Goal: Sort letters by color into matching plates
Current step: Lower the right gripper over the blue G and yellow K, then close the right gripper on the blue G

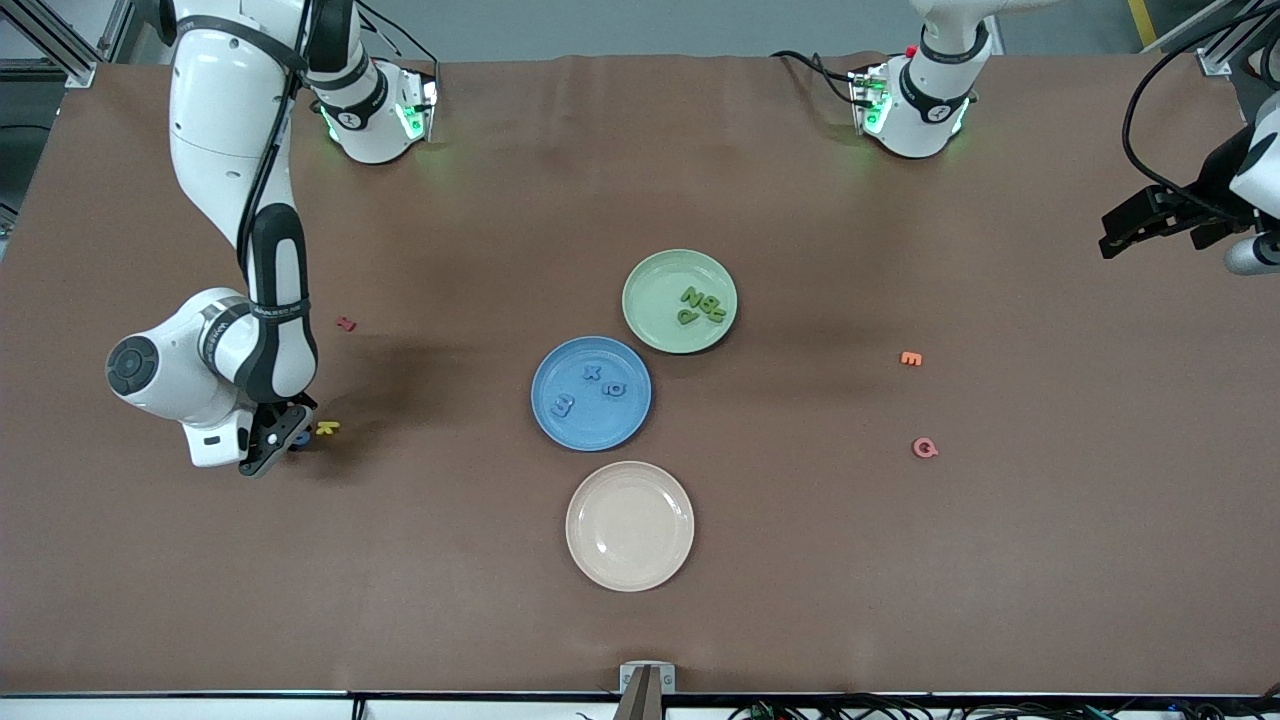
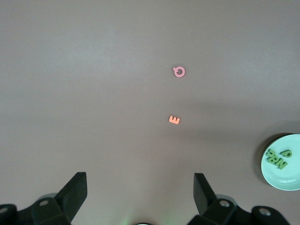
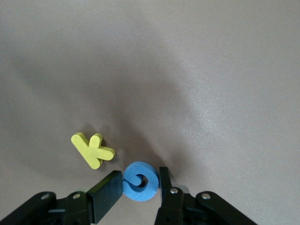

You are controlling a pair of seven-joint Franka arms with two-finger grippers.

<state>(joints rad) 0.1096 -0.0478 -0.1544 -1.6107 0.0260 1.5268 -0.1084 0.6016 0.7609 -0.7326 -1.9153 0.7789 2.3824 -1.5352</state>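
A blue letter (image 3: pixel 140 182) lies flat on the table at the right arm's end, and my right gripper (image 3: pixel 139 185) is part open around it, one finger on each side. In the front view the same blue letter (image 1: pixel 301 437) peeks out at the right gripper (image 1: pixel 289 434). The blue plate (image 1: pixel 545 400) at the table's middle holds three blue letters (image 1: pixel 591 373). Close to it stands the green plate (image 1: pixel 650 275) with several green letters (image 1: pixel 700 305). The left gripper (image 1: pixel 1125 228) waits open, high over the left arm's end of the table. Its wrist view shows the left gripper (image 2: pixel 140 187) with nothing in it and the green plate (image 2: pixel 290 176).
A yellow K (image 3: pixel 92 149) lies right beside the blue letter at the right gripper. A red letter (image 1: pixel 346 324) sits farther from the camera. An orange E (image 1: pixel 910 358) and a pink Q (image 1: pixel 925 448) lie toward the left arm's end. A cream plate (image 1: pixel 630 525) stands nearest the camera.
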